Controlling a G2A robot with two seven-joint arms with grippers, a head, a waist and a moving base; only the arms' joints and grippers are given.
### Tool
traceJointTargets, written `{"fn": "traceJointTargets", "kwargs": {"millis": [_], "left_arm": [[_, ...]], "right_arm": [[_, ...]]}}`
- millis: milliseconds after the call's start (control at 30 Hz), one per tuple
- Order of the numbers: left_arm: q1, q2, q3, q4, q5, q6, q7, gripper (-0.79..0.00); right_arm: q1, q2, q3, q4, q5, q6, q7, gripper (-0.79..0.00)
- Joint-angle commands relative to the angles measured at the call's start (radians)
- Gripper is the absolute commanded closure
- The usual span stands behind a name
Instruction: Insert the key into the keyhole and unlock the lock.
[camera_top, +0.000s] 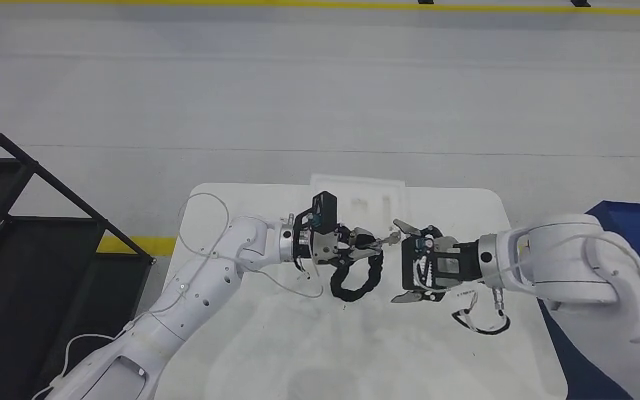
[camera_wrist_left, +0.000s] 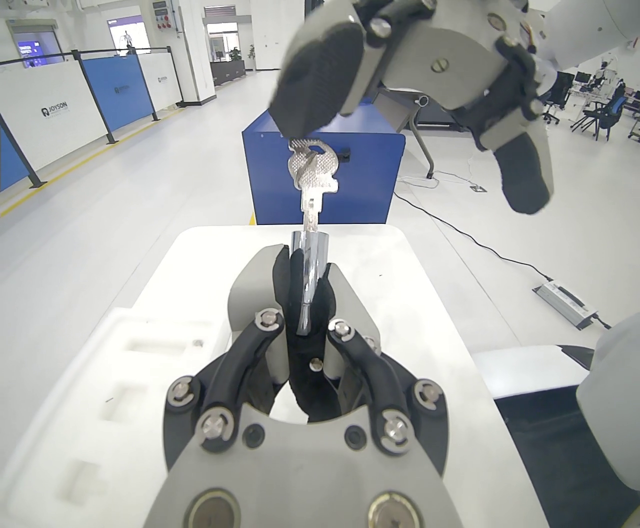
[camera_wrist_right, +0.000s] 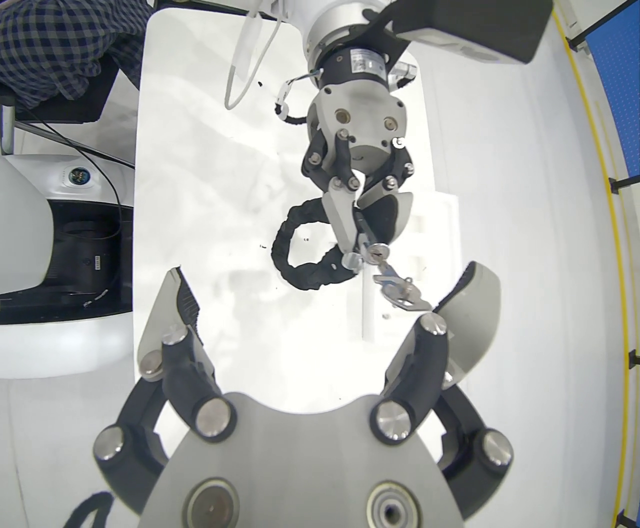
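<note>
The right claw (camera_wrist_right: 324, 284) is hanging wide open and gripping nothing, its two fingers (camera_wrist_left: 315, 95) splaying out on either side of the key (camera_wrist_left: 312, 170). One pad is sitting right at the edge of the key's flat head, touching or just beside it; I can't tell which. The other finger is standing well clear.

The key's blade is sitting in the keyhole, and its long axis is running straight from the lock (camera_wrist_left: 311, 272) toward the right claw, so the head is pointing into the gap between those spread fingers.

The left claw (camera_wrist_left: 306, 280) is clamping tight on the lock's chrome body and holding it up above the counter (camera_wrist_left: 430, 320). The black cable (camera_wrist_right: 295, 257) is looping down underneath.

The right arm is plainly the nearer one for the turn. As I read it, the insertion is looking done. The next move calls for closing on the head's flat faces and twisting about that axis.
</note>
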Motion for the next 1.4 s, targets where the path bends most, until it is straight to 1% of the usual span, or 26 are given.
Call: {"fn": "traceJointTargets", "kwargs": {"millis": [0, 67, 100, 133, 167, 233, 300, 367, 500, 600, 667, 700, 733, 867, 1000, 1067, 1167, 1233, 1367], "left_arm": [[0.001, -0.001, -0.002, 0.001, 0.006, -0.008, 0.003, 0.000], [0.002, -0.001, -0.001, 0.000, 0.014, -0.010, 0.003, 0.000], [0.003, -0.002, 0.000, -0.001, 0.016, -0.010, 0.004, 0.000], [0.003, -0.002, 0.002, -0.004, 0.018, -0.010, 0.004, 0.000], [0.003, -0.002, 0.005, -0.005, 0.019, -0.010, 0.004, 0.000], [0.002, -0.002, 0.009, -0.010, 0.021, -0.010, 0.004, 0.000], [0.001, -0.001, 0.013, -0.012, 0.022, -0.010, 0.005, 0.000], [0.000, 0.000, 0.017, -0.013, 0.021, -0.010, 0.007, 0.000], [-0.004, 0.002, 0.022, -0.011, 0.017, -0.010, 0.008, 0.000], [-0.005, 0.004, 0.027, -0.014, 0.016, -0.010, 0.011, 0.000], [-0.006, 0.005, 0.031, -0.016, 0.014, -0.010, 0.013, 0.000], [-0.007, 0.006, 0.032, -0.016, 0.013, -0.010, 0.014, 0.000], [-0.008, 0.007, 0.033, -0.017, 0.013, -0.010, 0.016, 0.000], [-0.009, 0.009, 0.038, -0.015, 0.011, -0.010, 0.025, 0.000], [-0.010, 0.011, 0.046, -0.016, 0.014, -0.010, 0.030, 0.000], [-0.012, 0.012, 0.050, -0.019, 0.017, -0.010, 0.033, 0.000], [-0.014, 0.013, 0.056, -0.026, 0.028, -0.010, 0.041, 0.000], [-0.015, 0.014, 0.059, -0.030, 0.039, -0.010, 0.048, 0.000], [-0.014, 0.015, 0.063, -0.041, 0.064, -0.010, 0.070, 0.000]], "right_arm": [[0.002, 0.004, 0.010, 0.013, -0.017, -0.022, -0.022, -0.785], [0.003, 0.008, 0.018, 0.024, -0.038, -0.043, -0.044, -0.785], [0.003, 0.009, 0.021, 0.028, -0.050, -0.051, -0.052, -0.616], [0.002, 0.009, 0.022, 0.031, -0.061, -0.058, -0.059, -0.422], [0.001, 0.009, 0.021, 0.033, -0.070, -0.064, -0.067, -0.376], [0.000, 0.009, 0.019, 0.033, -0.102, -0.069, -0.080, -0.323], [-0.001, 0.009, 0.015, 0.026, -0.138, -0.068, -0.095, -0.323], [-0.005, 0.008, 0.011, 0.016, -0.183, -0.064, -0.103, -0.277], [-0.013, 0.008, 0.004, 0.000, -0.247, -0.061, -0.124, -0.262], [-0.020, 0.008, 0.000, -0.008, -0.281, -0.060, -0.141, -0.234], [-0.024, 0.008, -0.001, -0.013, -0.299, -0.055, -0.155, -0.175], [-0.029, 0.007, -0.001, -0.011, -0.301, -0.048, -0.165, -0.071], [-0.034, 0.007, 0.001, -0.008, -0.297, -0.029, -0.175, 0.000], [-0.046, 0.008, 0.008, 0.001, -0.260, -0.025, -0.208, 0.000], [-0.058, 0.011, 0.017, 0.022, -0.178, -0.025, -0.238, 0.000], [-0.065, 0.012, 0.026, 0.038, -0.129, 0.001, -0.242, 0.000], [-0.078, 0.016, 0.029, 0.070, -0.011, 0.053, -0.211, 0.000], [-0.076, 0.019, 0.027, 0.091, 0.074, 0.080, -0.169, 0.000], [-0.079, 0.021, 0.025, 0.143, 0.255, 0.149, -0.134, 0.000]]}}
